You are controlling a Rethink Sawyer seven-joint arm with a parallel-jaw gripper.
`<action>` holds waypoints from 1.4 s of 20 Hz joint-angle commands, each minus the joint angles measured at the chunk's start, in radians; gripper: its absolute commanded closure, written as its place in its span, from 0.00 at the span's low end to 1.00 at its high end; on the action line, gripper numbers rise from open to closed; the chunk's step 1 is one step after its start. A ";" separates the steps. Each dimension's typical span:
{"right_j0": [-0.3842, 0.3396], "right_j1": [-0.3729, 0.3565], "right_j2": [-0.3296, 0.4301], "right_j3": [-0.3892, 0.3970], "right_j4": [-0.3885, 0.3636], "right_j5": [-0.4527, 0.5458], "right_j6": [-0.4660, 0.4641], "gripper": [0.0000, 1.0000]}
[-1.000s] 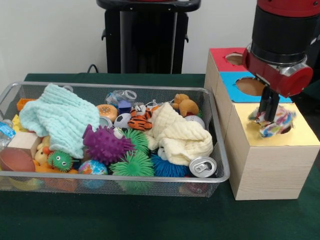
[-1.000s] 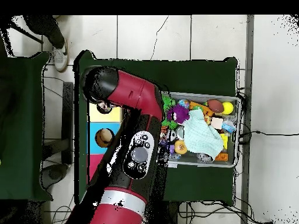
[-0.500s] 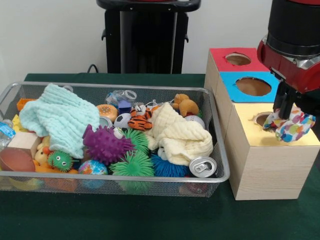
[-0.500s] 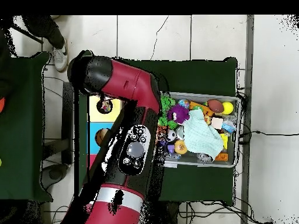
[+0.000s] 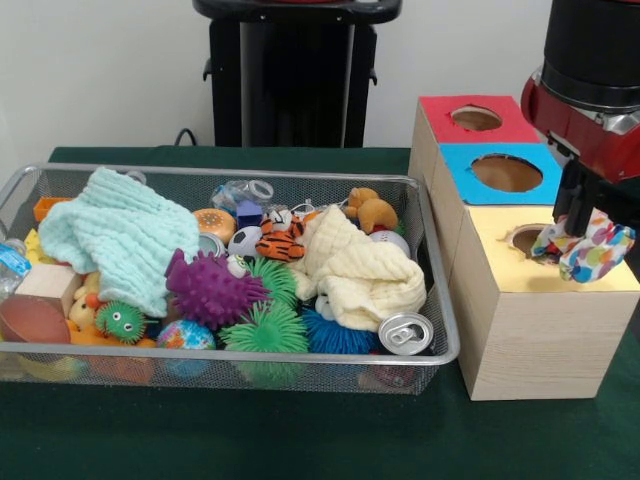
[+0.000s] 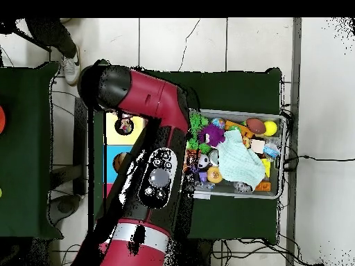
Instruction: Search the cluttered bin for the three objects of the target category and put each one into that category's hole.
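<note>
The black pincer (image 5: 577,215) is pinching a soft cloth with many coloured dots (image 5: 588,247). It is hanging over the yellow-topped wooden box (image 5: 545,305), beside its round hole (image 5: 527,238).

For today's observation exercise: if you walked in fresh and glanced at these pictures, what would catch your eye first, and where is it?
First, the red and black arm at the front view's right edge, its gripper shut on a multicoloured spotted cloth dangling over the yellow box top, beside its hole. Next, the wire bin on the left, crammed with toys: a purple spiky ball, a pale green cloth and a cream cloth.
</note>
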 commanded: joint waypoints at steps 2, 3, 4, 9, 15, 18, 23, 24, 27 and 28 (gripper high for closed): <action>0.018 -0.015 0.040 0.192 -0.002 -0.058 0.224 1.00; 0.021 -0.025 0.049 0.213 0.014 -0.072 0.234 1.00; 0.024 -0.031 0.050 0.220 0.021 -0.071 0.243 1.00; 0.042 -0.022 0.012 0.189 -0.001 -0.033 0.272 1.00; 0.047 -0.060 -0.022 0.218 -0.013 0.002 0.257 1.00; 0.043 -0.087 -0.026 0.275 -0.005 -0.013 0.235 1.00; 0.026 -0.112 -0.021 0.337 -0.013 -0.063 0.175 1.00; 0.019 -0.125 -0.017 0.359 -0.013 -0.074 0.152 1.00; 0.005 -0.153 -0.016 0.401 -0.024 -0.090 0.105 1.00; 0.000 -0.161 -0.014 0.413 -0.026 -0.098 0.093 1.00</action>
